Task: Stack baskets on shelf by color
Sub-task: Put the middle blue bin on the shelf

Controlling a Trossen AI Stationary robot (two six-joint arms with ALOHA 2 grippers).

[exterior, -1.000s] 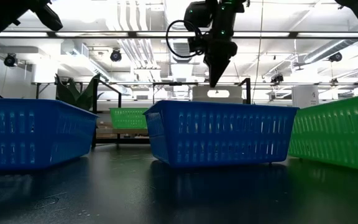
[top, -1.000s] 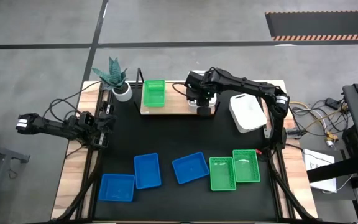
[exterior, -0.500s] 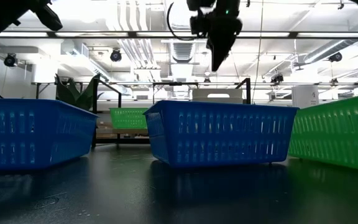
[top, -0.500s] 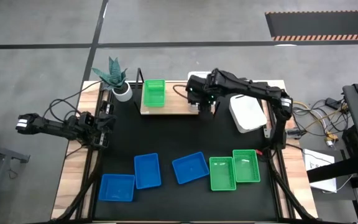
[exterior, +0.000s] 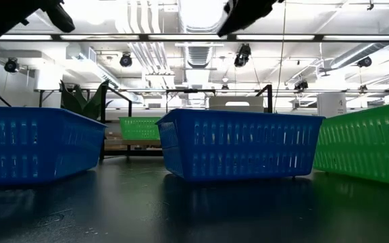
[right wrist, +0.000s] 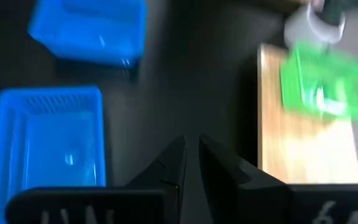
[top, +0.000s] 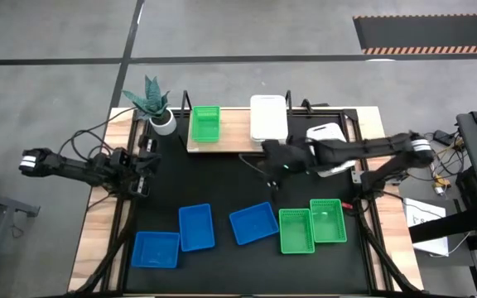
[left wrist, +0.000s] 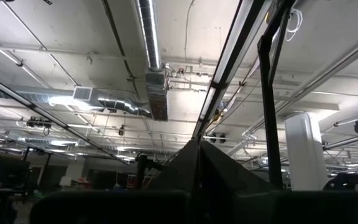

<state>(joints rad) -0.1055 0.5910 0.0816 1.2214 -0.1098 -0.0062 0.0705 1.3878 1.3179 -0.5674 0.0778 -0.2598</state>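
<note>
The light-wood shelf (top: 237, 141) stands at the table's far side. On it rest one green basket (top: 204, 124) at its left and one white basket (top: 268, 117) at its right. Another white basket lies on the table's right part, partly under my right arm. Three blue baskets (top: 195, 226) and two green ones (top: 296, 230) sit near the near edge. My right gripper (top: 272, 168) is shut and hovers over the black top just in front of the shelf. My left gripper (top: 143, 164) is shut and waits at the left edge.
A white plant pot (top: 164, 122) with a green plant stands left of the shelf. Thin black posts (top: 185, 103) rise at the shelf's corners. In the low view, the blue baskets (exterior: 238, 143) and a green one (exterior: 367, 138) fill the foreground. Cables lie beyond the right edge.
My right gripper has risen from above the shelf's right part and drawn back toward the near edge, now over the black top. The white basket it covered shows whole on the shelf and has stayed in place.
</note>
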